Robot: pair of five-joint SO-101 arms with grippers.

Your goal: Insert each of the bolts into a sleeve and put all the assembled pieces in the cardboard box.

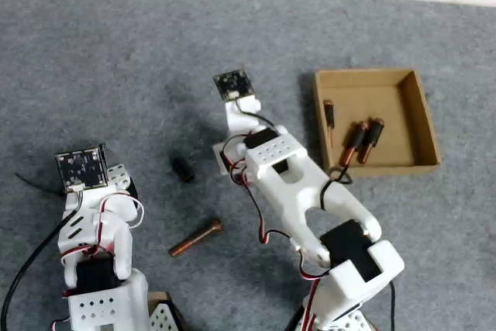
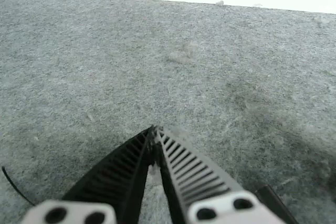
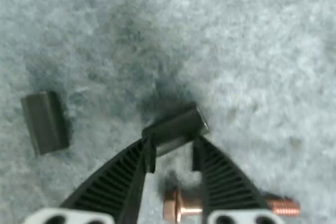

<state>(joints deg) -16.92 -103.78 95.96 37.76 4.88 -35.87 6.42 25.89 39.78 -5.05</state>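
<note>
Ribbed black fingers (image 3: 131,177) of the right gripper (image 3: 173,145) sit closest to the lens, part open, with a black sleeve (image 3: 176,127) at their very tips that they do not yet grip. Between them, closer in, a copper bolt (image 3: 176,208) lies crosswise; I cannot tell whether it rests on the grey carpet (image 3: 262,51). A second sleeve (image 3: 45,121) lies on the carpet near the first one, apart from it.

In the high view a loose bolt (image 1: 195,239) lies at lower centre, possibly the same bolt. The cardboard box (image 1: 364,74) at upper right holds assembled pieces (image 1: 363,141). At lower left, the left gripper (image 2: 156,132) is clenched on nothing.

The main risk, as I judge it, is a shallow hold. A round sleeve caught at the fingertips could twist or squirt free on a lift, or when a bolt presses into its bore, and then roll away. The crosswise bolt could also be knocked aside if the fingers drop or spread.
</note>
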